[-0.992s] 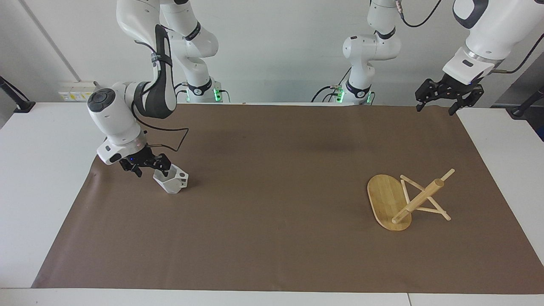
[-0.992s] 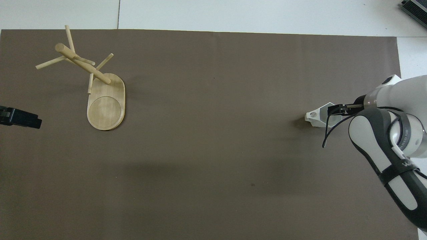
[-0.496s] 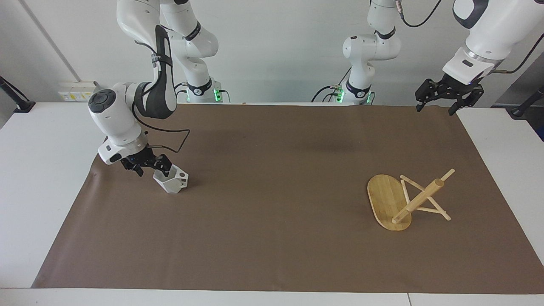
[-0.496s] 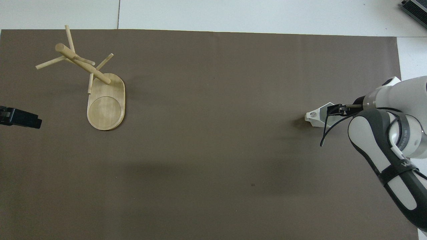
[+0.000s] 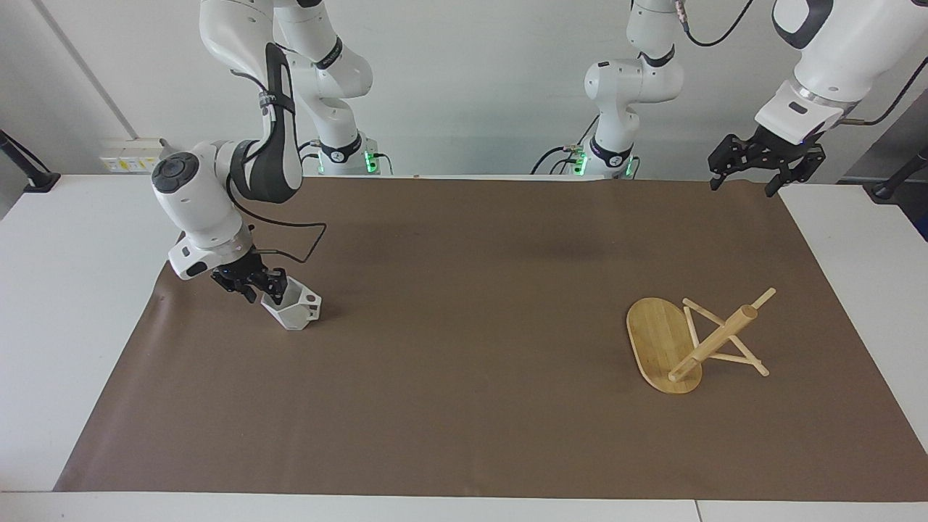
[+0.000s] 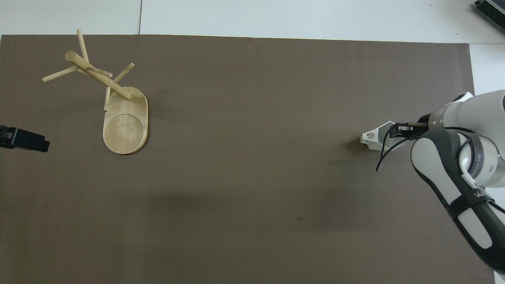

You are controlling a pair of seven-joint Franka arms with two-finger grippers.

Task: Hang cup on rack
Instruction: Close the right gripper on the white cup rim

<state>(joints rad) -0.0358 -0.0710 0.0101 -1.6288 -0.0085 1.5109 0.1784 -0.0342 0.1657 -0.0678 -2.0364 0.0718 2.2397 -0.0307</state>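
The white faceted cup (image 5: 297, 312) sits on the brown mat toward the right arm's end of the table, its blocky handle pointing toward the table's middle; it also shows from overhead (image 6: 372, 138). My right gripper (image 5: 270, 288) comes down nearly straight onto the cup's rim with its fingers closing on the rim wall; the overhead view shows my right gripper (image 6: 397, 130) over the cup's mouth. The bamboo rack (image 5: 714, 341) stands on its oval base toward the left arm's end (image 6: 98, 77). My left gripper (image 5: 742, 187) hangs open and waits above the mat's corner, far from the rack.
The brown mat (image 5: 464, 406) covers most of the white table (image 5: 72, 290). The left gripper's black tip (image 6: 37, 142) pokes into the overhead view beside the rack's base (image 6: 125, 130). A black cable loops from the right wrist close above the cup.
The right gripper's fingers have begun to close on the cup's rim, and its wrist has shifted slightly. The cup, the rack and the left arm have stayed put.
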